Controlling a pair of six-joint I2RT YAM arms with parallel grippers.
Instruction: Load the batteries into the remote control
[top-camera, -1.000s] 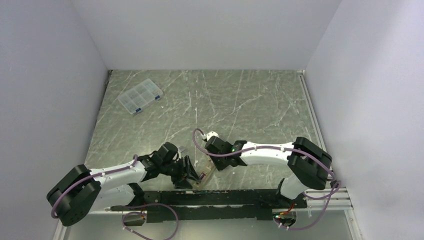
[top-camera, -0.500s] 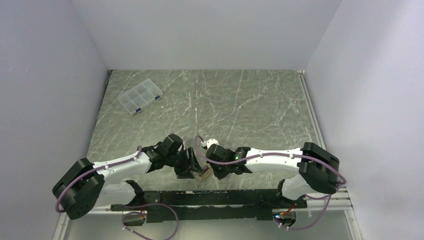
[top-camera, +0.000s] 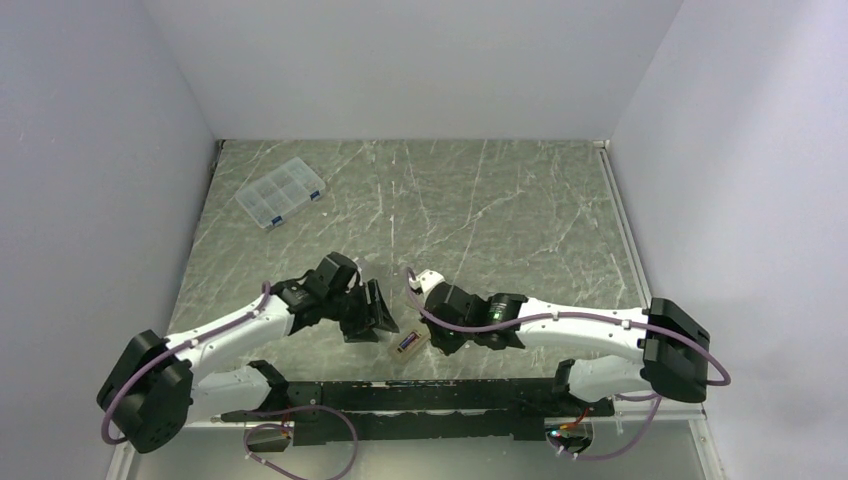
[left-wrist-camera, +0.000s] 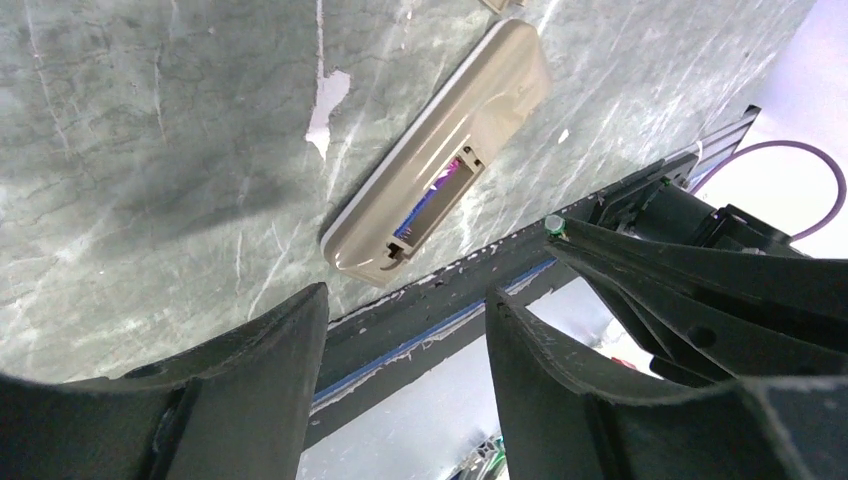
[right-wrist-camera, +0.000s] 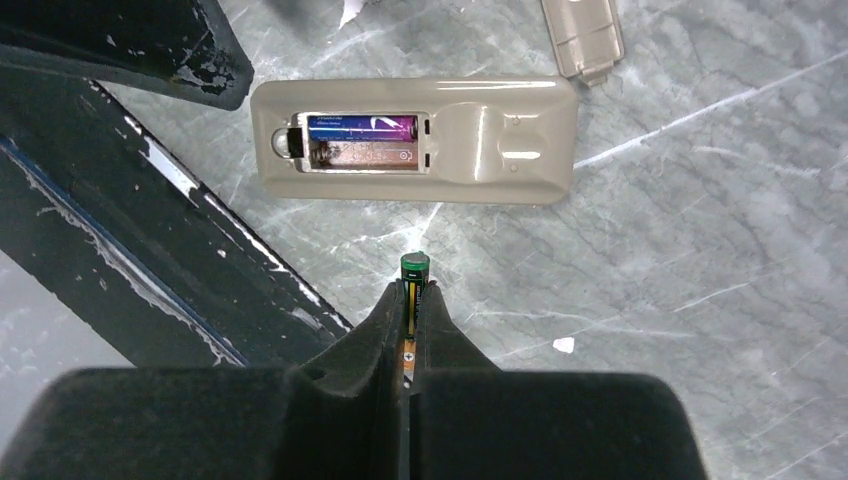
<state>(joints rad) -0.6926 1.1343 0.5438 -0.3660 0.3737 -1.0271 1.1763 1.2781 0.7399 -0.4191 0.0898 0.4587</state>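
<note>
**A:** Main hazard from here?

**B:** The remote control (right-wrist-camera: 500, 140) lies loose, back up, on the worktop (right-wrist-camera: 700, 250), straight ahead of the right tool (right-wrist-camera: 415, 290) and just apart from its tip. Nothing is bracing it. My judgement: a push from that tip would slide or spin the remote control away from the dark rail (right-wrist-camera: 130, 200) on the tool's left instead of seating anything.

**A:** Bay contents?

**B:** One blue-purple battery (right-wrist-camera: 360, 127) sits in the row farther from the tool. The nearer row shows something reddish and shiny. I cannot tell whether it is a second cell or bare contacts. A poke there could lever the seated battery out.

**A:** Right tool state?

**B:** The fingers are pinched together on a slim green-tipped piece (right-wrist-camera: 415, 265) that juts from the tip. I cannot identify it.

**A:** Left tool?

**B:** The left tool (left-wrist-camera: 405, 300) is well open and grips nothing, and the remote control lies beyond its fingertips, untouched. The cover (right-wrist-camera: 583, 38) lies past the remote control's far side and is not fitted.
</note>
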